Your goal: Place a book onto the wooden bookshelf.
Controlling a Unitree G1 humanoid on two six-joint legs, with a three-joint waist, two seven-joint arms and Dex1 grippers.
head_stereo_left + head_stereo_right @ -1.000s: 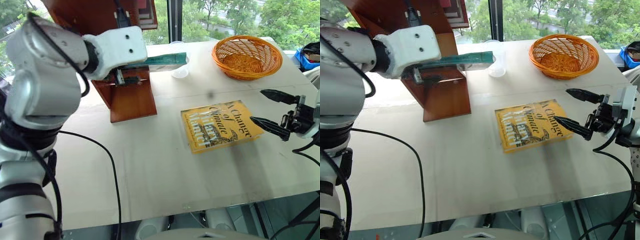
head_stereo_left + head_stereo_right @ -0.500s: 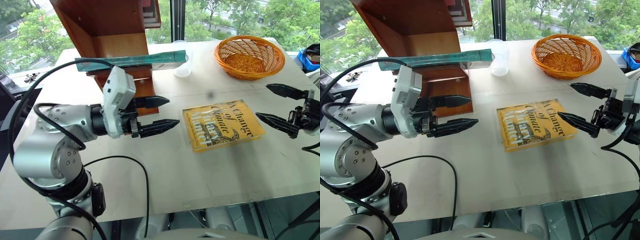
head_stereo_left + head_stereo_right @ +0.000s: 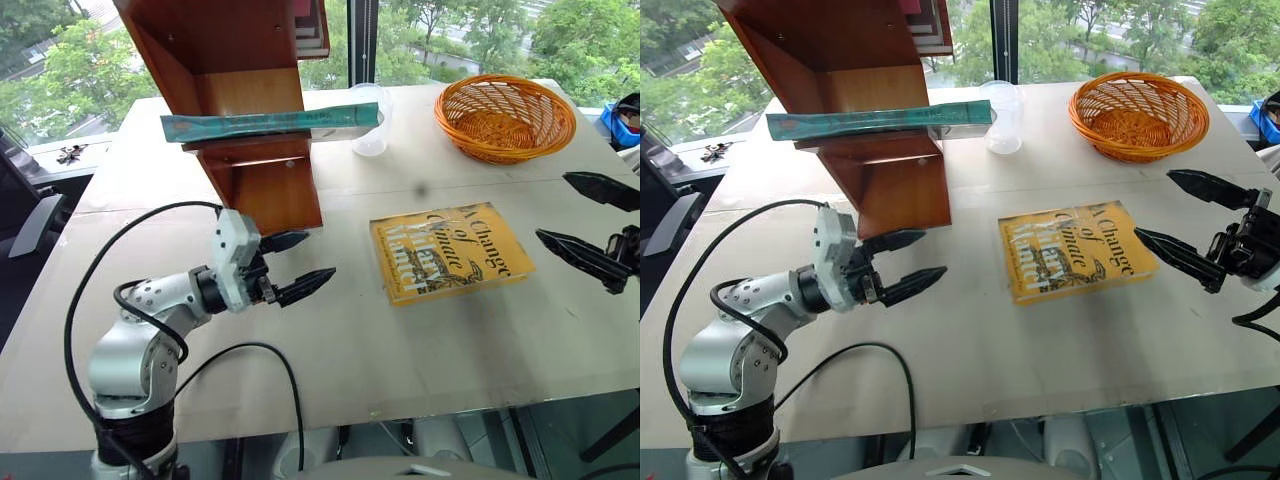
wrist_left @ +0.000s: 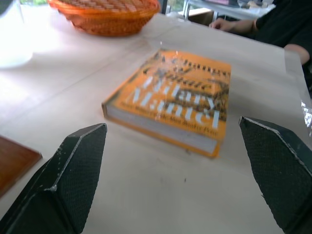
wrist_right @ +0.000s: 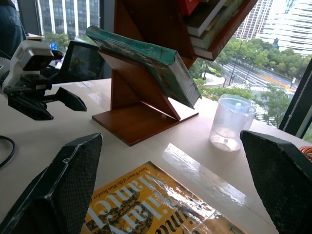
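Book [image 3: 270, 124] lies across wooden bookshelf [image 3: 240, 60], upper left, overhanging; could slide off. Left gripper [image 3: 297, 265] and right gripper [image 3: 590, 220] both spread, empty.

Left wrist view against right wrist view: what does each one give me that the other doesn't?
The left wrist view alone gives more than a sliver of the orange basket, a person's hand at the table's far edge and the yellow book's page edge. The right wrist view alone gives the teal book lying on a slanted board of the wooden bookshelf, overhanging its end, more books stacked higher up, and the left gripper, open above the table. Both show the yellow book, the clear plastic cup and the white table.
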